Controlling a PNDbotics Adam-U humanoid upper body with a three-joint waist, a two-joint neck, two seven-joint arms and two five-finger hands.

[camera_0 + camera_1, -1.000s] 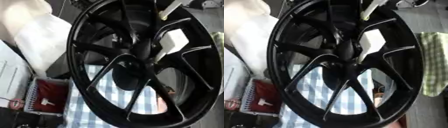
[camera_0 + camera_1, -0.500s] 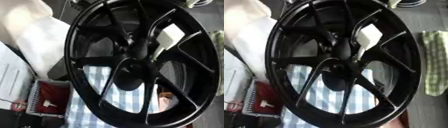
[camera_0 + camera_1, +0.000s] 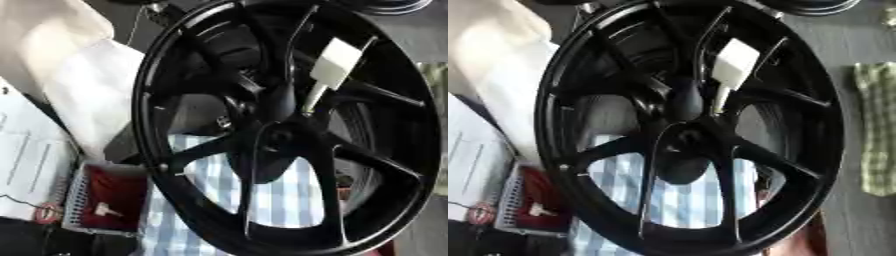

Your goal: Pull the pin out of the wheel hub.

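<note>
A large black spoked wheel hub [image 3: 166,150] stands on edge and fills most of both views. Its dark centre [image 3: 278,136] sits a little right of the middle. A white flat piece [image 3: 337,62] on a thin pale stem [image 3: 312,97] shows between the upper right spokes, the stem running down toward the centre. Where the stem ends is hidden by the dark hub. I cannot make out either of my hands anywhere in the two views.
A blue and white checked cloth [image 3: 280,200] lies behind the wheel's lower half. At the lower left stands a grey basket [image 3: 77,197] with a red lining and a small white thing. White sheets [image 3: 87,95] lie left, a green checked cloth [image 3: 877,130] right.
The whole picture has shifted only slightly and the wheel fills about as much of it as before. The white piece keeps its place among the spokes.
</note>
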